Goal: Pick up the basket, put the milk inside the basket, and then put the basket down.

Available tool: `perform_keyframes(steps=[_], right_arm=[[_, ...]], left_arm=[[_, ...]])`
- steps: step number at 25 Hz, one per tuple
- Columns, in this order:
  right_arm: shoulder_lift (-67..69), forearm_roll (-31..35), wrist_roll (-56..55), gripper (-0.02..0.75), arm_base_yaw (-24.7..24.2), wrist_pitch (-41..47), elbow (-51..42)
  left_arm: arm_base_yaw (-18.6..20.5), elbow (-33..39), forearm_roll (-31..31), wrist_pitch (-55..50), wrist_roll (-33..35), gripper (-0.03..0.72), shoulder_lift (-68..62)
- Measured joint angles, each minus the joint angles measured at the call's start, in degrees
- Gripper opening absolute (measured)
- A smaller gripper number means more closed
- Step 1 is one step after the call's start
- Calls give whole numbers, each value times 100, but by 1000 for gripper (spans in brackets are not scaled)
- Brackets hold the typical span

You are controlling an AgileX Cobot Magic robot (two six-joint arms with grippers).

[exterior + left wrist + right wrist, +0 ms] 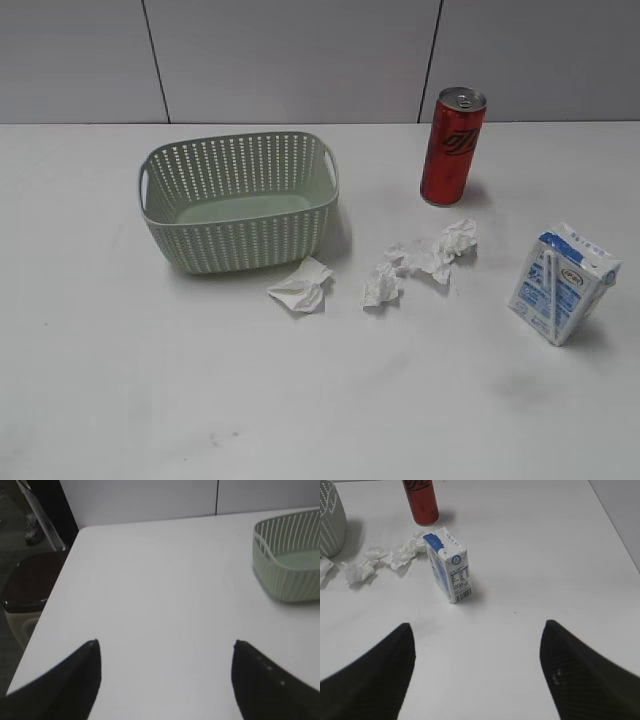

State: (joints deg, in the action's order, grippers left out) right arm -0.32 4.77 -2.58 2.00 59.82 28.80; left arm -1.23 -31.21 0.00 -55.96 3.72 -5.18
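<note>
The pale green slotted basket (pixel 238 200) stands empty on the white table at the left; its end also shows in the left wrist view (pixel 289 562) and a corner in the right wrist view (pixel 330 517). The white and blue milk carton (pixel 562 282) stands upright at the right, and in the right wrist view (pixel 447 565) it stands ahead of my jaws. My left gripper (pixel 166 642) is open and empty over bare table, well left of the basket. My right gripper (pixel 477 625) is open and empty, short of the milk. Neither gripper shows in the exterior view.
A tall red can (pixel 452 146) stands behind the milk, also in the right wrist view (pixel 421 501). Crumpled white tissues (pixel 420 262) and another wad (pixel 302 287) lie between basket and milk. The table's left edge (pixel 47 610) drops off beside my left gripper.
</note>
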Motion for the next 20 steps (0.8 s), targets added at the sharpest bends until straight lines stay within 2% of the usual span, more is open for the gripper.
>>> perform_keyframes(steps=[8,13,16,20], right_arm=[[0,0,0,587,0,0,0],[0,0,0,587,0,0,0],[0,0,0,587,0,0,0],[0,0,0,587,0,0,0]], left_arm=[[0,-338,-139,1323,0,600,-1667],[0,-539,-731,1919,0,600,-2869],[-67,-911,-1048,1953,0,598,-3708],[-412,-1710,-1130,1740,0,598,-4854]])
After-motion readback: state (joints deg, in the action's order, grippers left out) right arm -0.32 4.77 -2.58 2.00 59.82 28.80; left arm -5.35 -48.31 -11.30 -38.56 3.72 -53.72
